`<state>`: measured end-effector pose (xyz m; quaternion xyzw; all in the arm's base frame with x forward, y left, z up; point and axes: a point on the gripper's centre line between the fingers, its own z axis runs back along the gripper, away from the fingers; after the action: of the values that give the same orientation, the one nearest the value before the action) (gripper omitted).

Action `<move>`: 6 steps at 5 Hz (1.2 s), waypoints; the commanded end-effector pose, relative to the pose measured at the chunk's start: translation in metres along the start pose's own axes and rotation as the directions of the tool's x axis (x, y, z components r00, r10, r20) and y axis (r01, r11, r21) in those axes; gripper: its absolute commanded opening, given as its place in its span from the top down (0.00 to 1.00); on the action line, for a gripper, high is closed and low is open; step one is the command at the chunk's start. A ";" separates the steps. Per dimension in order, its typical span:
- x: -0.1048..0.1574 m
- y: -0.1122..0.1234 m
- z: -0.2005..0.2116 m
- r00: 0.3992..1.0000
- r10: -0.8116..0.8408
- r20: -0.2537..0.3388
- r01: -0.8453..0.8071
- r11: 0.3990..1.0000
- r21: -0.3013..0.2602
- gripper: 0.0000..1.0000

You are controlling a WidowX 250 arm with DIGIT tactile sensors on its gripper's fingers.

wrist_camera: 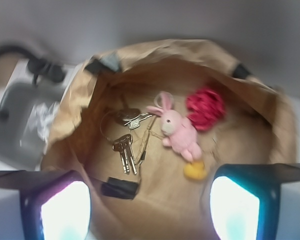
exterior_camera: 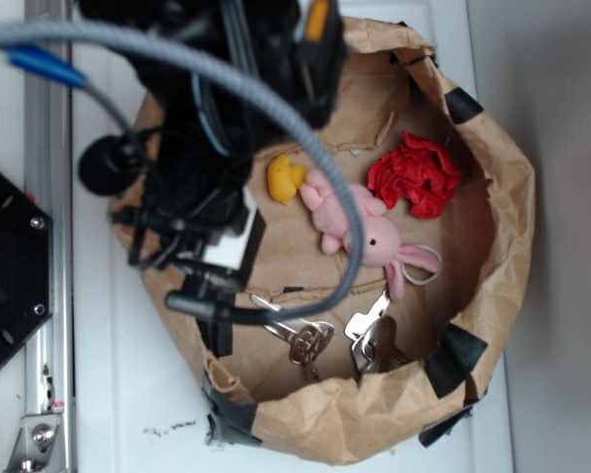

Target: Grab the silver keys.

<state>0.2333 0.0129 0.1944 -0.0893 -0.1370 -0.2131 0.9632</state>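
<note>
Though spread wide, fingers (wrist_camera: 150, 205) empty — silver keys (wrist_camera: 126, 150) below, beside pink bunny (wrist_camera: 177, 130).

The exterior view looks straight down from above onto the paper bag (exterior_camera: 492, 246), the arm blocking its left side. The wrist view peers obliquely into the same bag from closer, past the gripper (wrist_camera: 150, 207) fingertips, sharing its floor.

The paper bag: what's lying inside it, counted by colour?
Silver key bunches: 2
Pink bunny: 1
Red paper ball: 1
Yellow toy: 1
Total: 5, all in the bag.
</note>
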 end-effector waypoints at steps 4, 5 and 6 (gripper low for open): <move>0.025 -0.011 -0.117 0.997 -0.052 -0.054 0.061 0.981 0.183 0.00; 0.022 -0.020 -0.127 0.995 -0.093 -0.032 0.098 0.978 0.182 0.00; 0.020 -0.031 -0.134 0.992 -0.121 0.045 0.107 0.965 0.239 0.00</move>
<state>0.2631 -0.0420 0.0635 0.0231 -0.1693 -0.2294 0.9582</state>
